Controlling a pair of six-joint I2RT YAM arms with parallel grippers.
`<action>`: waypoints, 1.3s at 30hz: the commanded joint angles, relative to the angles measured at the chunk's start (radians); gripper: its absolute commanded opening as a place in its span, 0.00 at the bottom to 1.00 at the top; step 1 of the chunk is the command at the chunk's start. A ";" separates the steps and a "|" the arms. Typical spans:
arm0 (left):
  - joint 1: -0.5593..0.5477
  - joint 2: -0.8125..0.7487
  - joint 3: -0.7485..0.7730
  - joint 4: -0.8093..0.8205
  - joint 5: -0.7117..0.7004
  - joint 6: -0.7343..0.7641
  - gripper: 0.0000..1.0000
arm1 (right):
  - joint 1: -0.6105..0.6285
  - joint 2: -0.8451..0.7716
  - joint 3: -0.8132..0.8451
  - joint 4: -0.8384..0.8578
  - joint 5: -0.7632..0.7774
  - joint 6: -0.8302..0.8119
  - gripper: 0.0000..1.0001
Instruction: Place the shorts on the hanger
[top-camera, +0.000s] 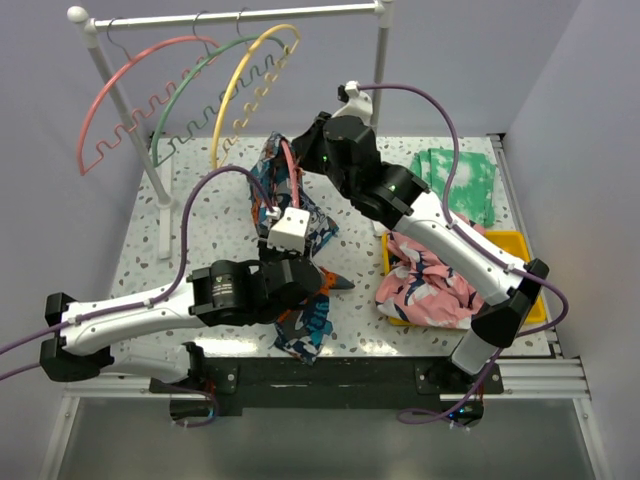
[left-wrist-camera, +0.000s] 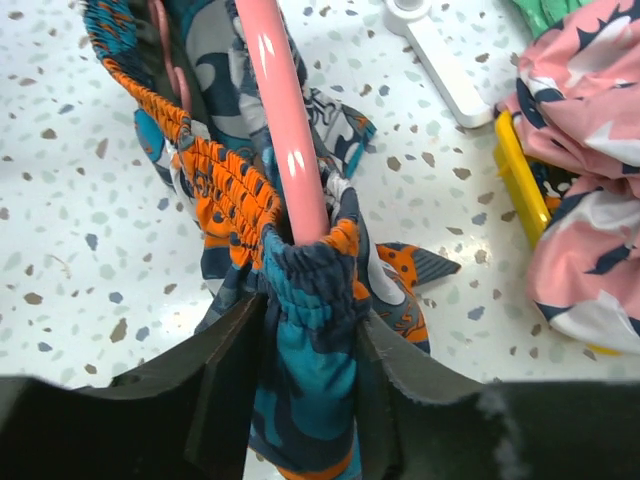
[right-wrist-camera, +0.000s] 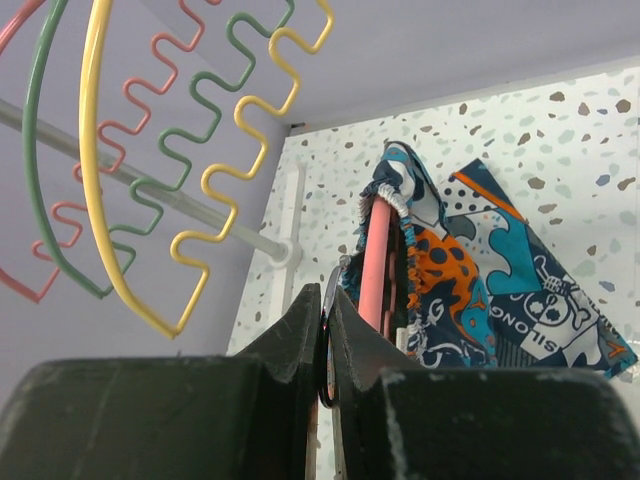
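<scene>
The printed shorts hang stretched over a coral-pink hanger in the table's middle. In the left wrist view the pink hanger arm passes through the elastic waistband. My left gripper is closing on the bunched shorts below the waistband. My right gripper is shut on the hanger's thin metal hook; the pink arm and shorts show beyond it. A second coral hanger hangs on the rack.
A white rack at the back left holds the coral hanger, a green hanger and a yellow hanger. A yellow bin with the pink floral garment is at the right. Green tie-dye cloth lies behind it.
</scene>
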 joint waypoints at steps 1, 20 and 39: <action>-0.002 0.000 0.040 0.008 -0.193 -0.070 0.38 | 0.003 -0.044 0.032 0.052 0.037 0.013 0.00; 0.010 -0.132 -0.086 0.287 -0.192 0.159 0.00 | 0.010 -0.141 -0.047 0.060 -0.027 0.021 0.00; 0.012 -0.298 -0.298 0.762 0.074 0.377 0.00 | 0.012 -0.302 -0.188 0.069 -0.066 -0.143 0.29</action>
